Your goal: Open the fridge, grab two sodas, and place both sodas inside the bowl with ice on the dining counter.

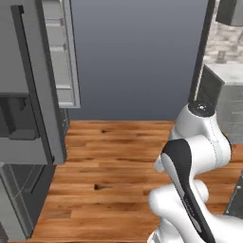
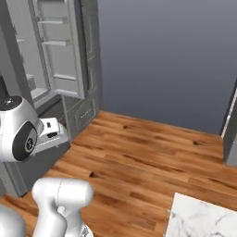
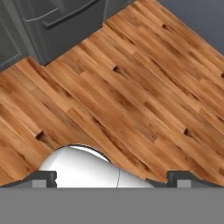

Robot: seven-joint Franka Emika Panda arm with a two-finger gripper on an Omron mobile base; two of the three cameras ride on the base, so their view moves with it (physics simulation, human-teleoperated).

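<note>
The grey fridge (image 1: 33, 109) stands at the left with its doors swung open. The near door carries a long dark handle and a dark dispenser recess (image 1: 14, 116). The other open door (image 2: 60, 51) shows white shelves on its inner side, above grey drawers (image 2: 83, 111). My gripper (image 3: 112, 178) points down at the wooden floor, fingertips (image 3: 43, 178) far apart, open and holding nothing. The fridge's lower drawers (image 3: 57, 22) lie at the top left of the hand view. A corner of the white marble dining counter (image 2: 199, 217) shows at lower right. The sodas and the bowl are out of view.
Wooden floor (image 1: 118, 161) stretches between the fridge and a blue-grey wall (image 1: 137, 52). A grey-topped cabinet (image 1: 228, 80) stands at the right. My folded white arm (image 1: 194, 161) takes up the lower right of the left base view.
</note>
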